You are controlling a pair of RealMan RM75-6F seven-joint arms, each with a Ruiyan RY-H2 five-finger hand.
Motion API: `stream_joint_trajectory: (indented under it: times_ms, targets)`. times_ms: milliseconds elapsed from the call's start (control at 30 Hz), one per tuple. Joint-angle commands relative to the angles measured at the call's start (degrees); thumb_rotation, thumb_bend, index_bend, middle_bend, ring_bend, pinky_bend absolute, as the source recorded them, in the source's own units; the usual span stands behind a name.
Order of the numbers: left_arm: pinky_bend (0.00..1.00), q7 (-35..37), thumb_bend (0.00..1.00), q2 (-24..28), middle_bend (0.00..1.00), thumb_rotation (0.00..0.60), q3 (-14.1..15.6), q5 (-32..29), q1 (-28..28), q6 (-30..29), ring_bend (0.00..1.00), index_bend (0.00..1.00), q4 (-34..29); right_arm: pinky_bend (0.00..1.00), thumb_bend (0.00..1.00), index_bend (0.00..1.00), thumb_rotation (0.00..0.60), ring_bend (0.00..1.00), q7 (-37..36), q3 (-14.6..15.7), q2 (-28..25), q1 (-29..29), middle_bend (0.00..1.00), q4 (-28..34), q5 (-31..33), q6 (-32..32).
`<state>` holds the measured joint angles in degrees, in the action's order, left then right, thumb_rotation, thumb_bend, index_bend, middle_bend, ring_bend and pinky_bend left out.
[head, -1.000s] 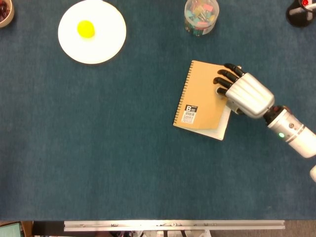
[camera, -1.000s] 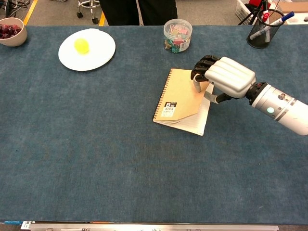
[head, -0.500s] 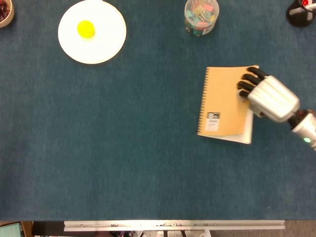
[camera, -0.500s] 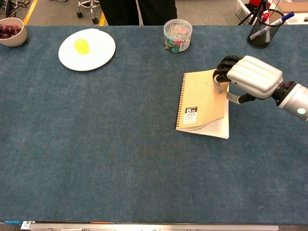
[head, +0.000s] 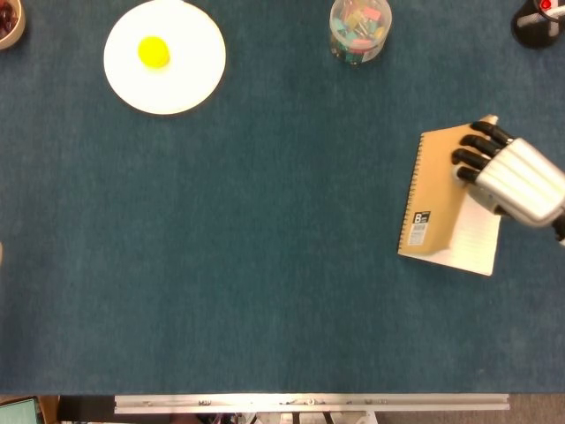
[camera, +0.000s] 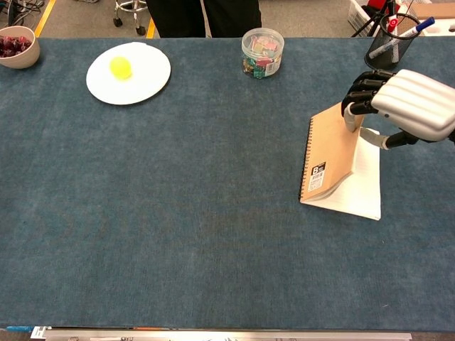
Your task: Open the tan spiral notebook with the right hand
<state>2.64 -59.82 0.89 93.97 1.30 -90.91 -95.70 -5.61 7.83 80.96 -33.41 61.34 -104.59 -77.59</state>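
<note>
Blue-covered bench (head: 265, 265), tan spiral notebook (head: 434, 199) lying near right edge, cover partly lifted.

Right hand (head: 516, 181) gripping the tan cover at its far free corner, dark fingers (camera: 359, 99) curled over the top, thumb below; cover tilting up off the white lined pages (camera: 362, 186), spiral binding on the left side staying down. Left hand not appearing in either view. Sitting along the far side: white plate (head: 190, 84) carrying a yellow round fruit (head: 154, 51), clear tub of coloured clips (camera: 262, 51), mesh pen holder (camera: 389, 46) at far right, small bowl (camera: 18, 48) at far left corner.
</note>
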Motion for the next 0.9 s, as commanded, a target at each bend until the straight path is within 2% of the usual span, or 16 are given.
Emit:
stream_joint_trajectory:
  times_ms: [33, 433, 833, 900]
  targets:
    - [0.18, 0.07, 0.40, 0.16, 0.14, 0.600, 0.08, -0.02, -0.14, -0.15, 0.14, 0.20, -0.02, 0.20, 0.44, 0.77, 0.600, 0.27, 1.04, -1.15, 1.78, -2.14, 0.42, 0.58, -0.50, 2.54]
    - [0.18, 0.78, 0.40, 0.87, 0.14, 0.600, 0.37, -0.25, -1.10, -1.23, 0.14, 0.20, 0.15, 0.20, 0.44, 0.77, 0.600, 0.27, 2.10, -4.03, 9.07, -9.13, 0.42, -1.80, -0.70, 10.49]
    - [0.18, 0.24, 0.40, 0.99, 0.14, 0.600, 0.39, -0.11, -1.03, -0.97, 0.14, 0.20, -0.33, 0.21, 0.44, 0.77, 0.600, 0.28, 1.88, -4.32, 14.91, -12.29, 0.42, -6.53, 0.33, 14.79]
    - [0.18, 0.18, 0.40, 1.01, 0.14, 0.600, 0.39, -0.12, -1.04, -0.96, 0.14, 0.20, -0.40, 0.21, 0.44, 0.74, 0.600, 0.27, 2.29, -4.28, 15.60, -12.60, 0.41, -7.11, 0.50, 15.34]
